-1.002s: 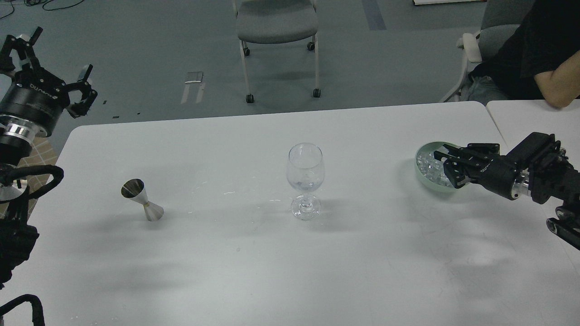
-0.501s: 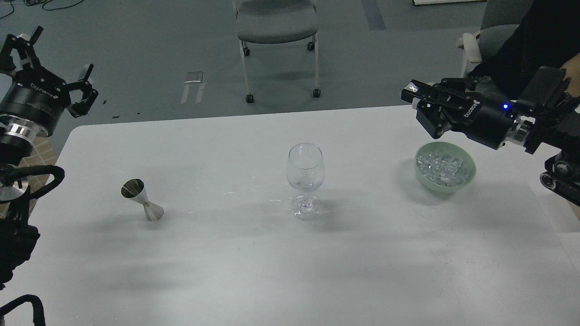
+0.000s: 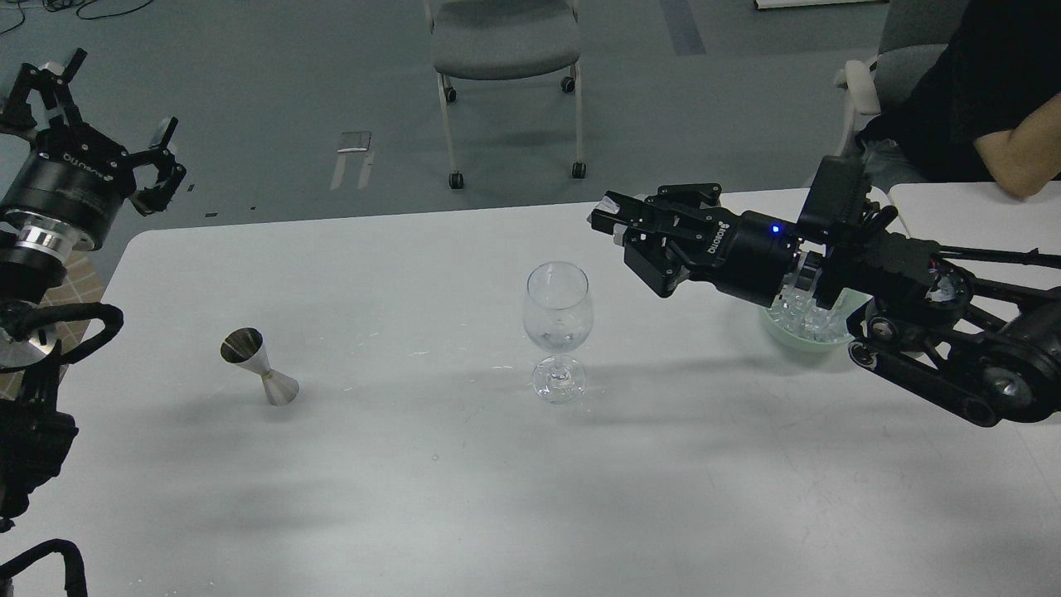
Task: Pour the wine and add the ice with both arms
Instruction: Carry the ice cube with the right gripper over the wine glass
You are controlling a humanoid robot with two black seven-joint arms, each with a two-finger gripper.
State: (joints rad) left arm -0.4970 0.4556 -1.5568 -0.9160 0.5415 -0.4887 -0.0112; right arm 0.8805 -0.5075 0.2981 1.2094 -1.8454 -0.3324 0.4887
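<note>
A clear wine glass [image 3: 559,313] stands upright at the middle of the white table [image 3: 464,497]. My right gripper [image 3: 612,217] hovers just right of and slightly above the glass rim, shut on a small pale ice cube [image 3: 609,204] at its fingertips. A pale green bowl [image 3: 787,333] with more ice [image 3: 808,319] sits at the right, mostly hidden behind my right arm. A steel jigger [image 3: 259,365] stands at the left. My left gripper [image 3: 123,93] is open and empty, raised beyond the table's far left corner.
A person in black [image 3: 986,99] sits at the back right, forearm resting on a second table [image 3: 961,211]. A grey wheeled chair [image 3: 506,50] stands on the floor behind the table.
My right gripper rose out of the green bowl and swung left with an ice cube, from over the bowl to beside the wine glass rim. The left arm has barely moved.
</note>
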